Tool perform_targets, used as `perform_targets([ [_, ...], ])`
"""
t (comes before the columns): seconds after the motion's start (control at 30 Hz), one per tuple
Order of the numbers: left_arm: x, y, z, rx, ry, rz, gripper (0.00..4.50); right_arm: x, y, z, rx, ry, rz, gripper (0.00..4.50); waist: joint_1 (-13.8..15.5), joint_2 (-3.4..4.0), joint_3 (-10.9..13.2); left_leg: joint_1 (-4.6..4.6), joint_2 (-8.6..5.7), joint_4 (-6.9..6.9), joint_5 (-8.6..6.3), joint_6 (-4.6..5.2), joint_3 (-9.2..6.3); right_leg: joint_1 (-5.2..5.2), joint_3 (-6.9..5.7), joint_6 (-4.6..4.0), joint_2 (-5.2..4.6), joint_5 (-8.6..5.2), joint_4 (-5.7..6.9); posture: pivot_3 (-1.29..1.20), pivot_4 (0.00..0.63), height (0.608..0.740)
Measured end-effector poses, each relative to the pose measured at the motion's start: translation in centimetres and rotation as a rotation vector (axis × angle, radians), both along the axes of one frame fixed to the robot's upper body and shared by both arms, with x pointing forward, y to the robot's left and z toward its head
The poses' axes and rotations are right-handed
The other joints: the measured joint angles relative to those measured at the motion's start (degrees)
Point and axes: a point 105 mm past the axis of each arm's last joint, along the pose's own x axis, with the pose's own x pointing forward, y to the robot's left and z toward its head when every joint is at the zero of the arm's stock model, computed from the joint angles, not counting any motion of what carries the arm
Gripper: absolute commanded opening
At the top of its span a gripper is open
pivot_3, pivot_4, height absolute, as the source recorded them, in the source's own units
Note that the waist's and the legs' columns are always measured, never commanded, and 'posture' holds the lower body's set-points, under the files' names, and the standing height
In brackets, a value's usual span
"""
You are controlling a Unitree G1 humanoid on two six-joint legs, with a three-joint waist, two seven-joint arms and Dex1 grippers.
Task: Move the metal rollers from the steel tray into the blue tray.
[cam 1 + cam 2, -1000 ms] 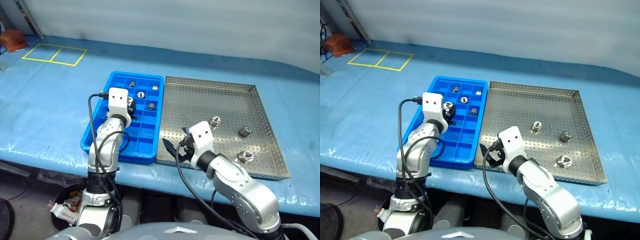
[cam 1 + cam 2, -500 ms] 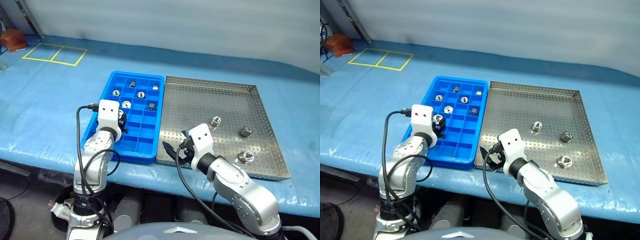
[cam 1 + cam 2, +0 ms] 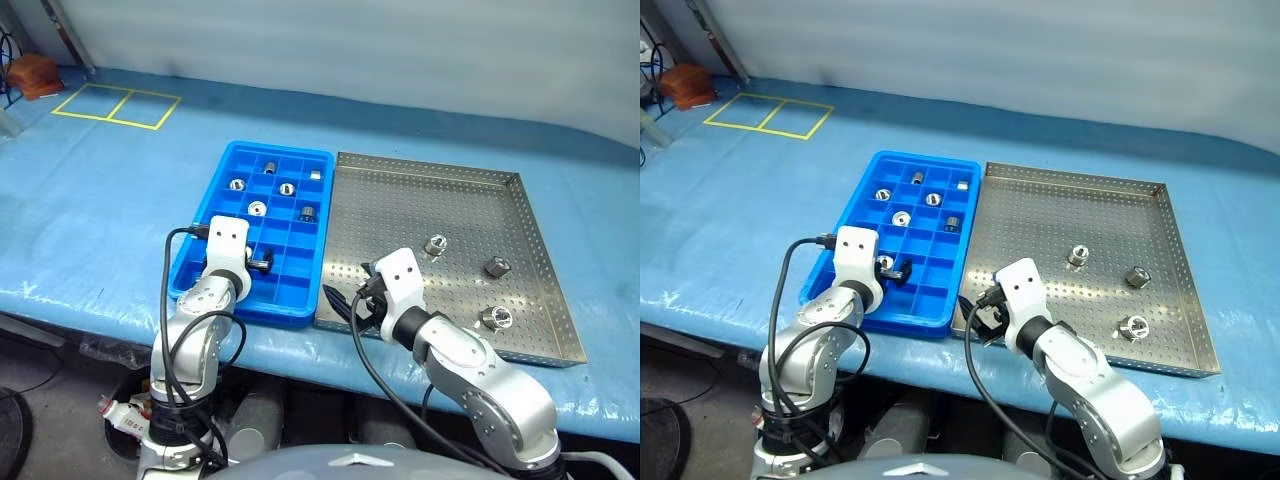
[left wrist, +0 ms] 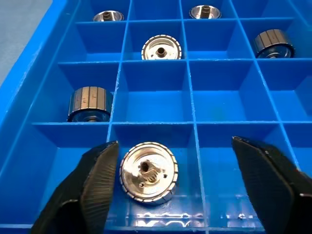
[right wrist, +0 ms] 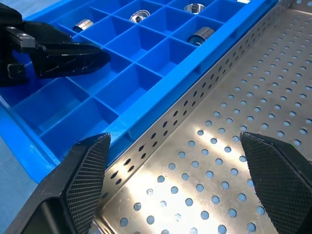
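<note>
Nearby, yellow floor tape (image 3: pixel 115 105) and an orange object (image 3: pixel 30 75).

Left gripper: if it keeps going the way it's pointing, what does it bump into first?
Probably the roller lying in the blue tray compartment right between the open left gripper's fingers, though depth is hard to judge.

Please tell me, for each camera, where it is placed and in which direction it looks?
Left and right eye views: on the head, looking forward and down at the blue tray and steel tray; both arms show.
Left wrist view: on the left arm, looking along the open left gripper into the blue tray, a roller lying between its fingers.
Right wrist view: on the right arm, looking along the open right gripper over both trays' shared edge.
Shared: the right wrist view also shows the left gripper.
</note>
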Motion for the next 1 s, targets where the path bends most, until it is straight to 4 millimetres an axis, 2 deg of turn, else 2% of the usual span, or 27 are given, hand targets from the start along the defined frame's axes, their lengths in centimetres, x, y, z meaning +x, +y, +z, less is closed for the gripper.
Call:
perform_targets([
  [0.07,0.3,-0.7,0.8,-0.023,-0.048,-0.035,4.43,0.5,-0.6,0.3,0.018,-0.011,-0.068,4.50,0.1,0.00,0.0,0.00,0.00,-0.16,0.04,-0.07,0.01,-0.06,0.00,-0.02,-0.03,-0.01,-0.02,0.14,0.150,0.740],
  [0.2,0.5,-3.2,2.4,-0.074,-0.157,-0.178,4.43,2.3,-2.7,0.4,0.065,-0.024,-0.275,4.50,0.1,0.00,0.0,0.00,-0.02,-0.32,0.08,-0.12,0.04,-0.10,0.00,-0.12,-0.07,-0.02,-0.07,0.14,0.150,0.740],
  [0.37,-0.1,-6.6,3.1,-0.139,-0.253,-0.362,4.43,4.8,-5.7,0.4,0.038,-0.090,-0.570,4.50,-0.2,0.01,0.0,0.00,-0.04,-0.48,0.10,-0.15,0.14,-0.21,0.07,-0.43,-0.04,0.07,-0.06,0.11,0.150,0.740],
  [0.57,-0.7,-8.0,3.0,-0.204,-0.257,-0.491,4.43,7.6,-9.1,-0.1,-0.092,-0.111,-0.944,4.50,-1.0,0.06,0.0,0.05,0.00,-0.59,0.26,-0.27,0.10,-0.22,-0.01,-0.51,0.16,0.03,0.01,0.09,0.150,0.740],
  [0.73,-1.6,-9.2,2.8,-0.226,-0.236,-0.613,4.43,9.8,-10.2,-0.2,-0.135,-0.126,-1.078,4.50,-2.2,0.07,0.0,0.06,0.02,-0.57,0.45,-0.03,0.11,0.02,0.04,-0.50,0.46,0.05,0.06,0.09,0.150,0.740],
  [0.8,-2.2,-9.7,2.4,-0.232,-0.215,-0.670,4.43,10.7,-10.0,-0.4,-0.102,-0.100,-1.114,4.50,-2.7,0.08,0.0,0.07,0.07,-0.61,0.49,-0.07,0.10,0.00,0.07,-0.57,0.53,0.09,0.08,0.09,0.150,0.740],
  [0.9,-3.0,-10.4,2.0,-0.249,-0.190,-0.722,4.43,11.7,-9.7,-1.5,-0.071,-0.053,-1.131,4.50,-3.1,0.10,0.0,0.12,0.08,-0.77,0.59,-0.09,0.09,-0.01,0.06,-0.62,0.55,0.07,0.11,0.11,0.150,0.740],
  [1.0,-3.2,-10.4,1.7,-0.251,-0.179,-0.728,4.43,12.2,-10.3,-2.5,-0.037,-0.003,-1.151,4.50,-3.0,0.11,0.0,0.13,0.07,-0.81,0.63,-0.06,0.05,0.01,0.05,-0.63,0.55,0.07,0.11,0.11,0.150,0.740],
])
